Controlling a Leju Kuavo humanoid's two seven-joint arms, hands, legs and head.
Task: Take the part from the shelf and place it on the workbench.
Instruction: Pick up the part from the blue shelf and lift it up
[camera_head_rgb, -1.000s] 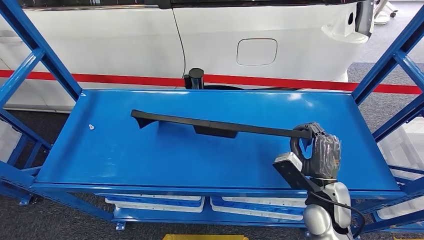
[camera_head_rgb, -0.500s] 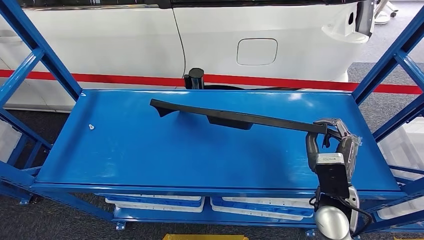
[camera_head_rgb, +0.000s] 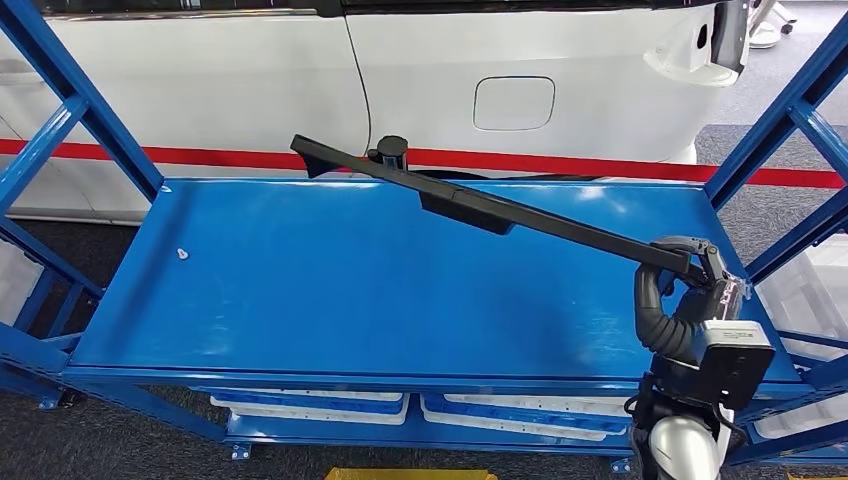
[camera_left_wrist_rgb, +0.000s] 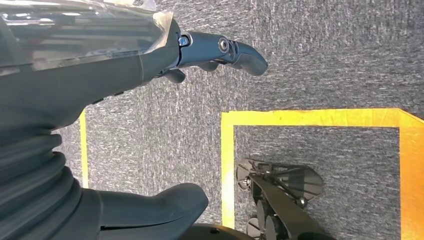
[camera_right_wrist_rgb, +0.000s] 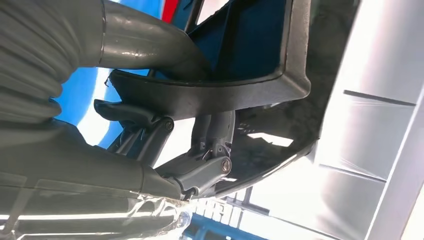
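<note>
bright, even overhead light. soft glare patches on the blue shelf (camera_head_rgb: 400, 290) and white car panel (camera_head_rgb: 520, 70). head view sharp; right wrist view blown out white, close parts blurred.

The long black part (camera_head_rgb: 480, 205), gripped at its near end by the right hand (camera_head_rgb: 690, 290), is lifted off the blue shelf (camera_head_rgb: 300, 300); its far end is swung toward 11 o'clock, the hand drawn toward 4 o'clock.
</note>
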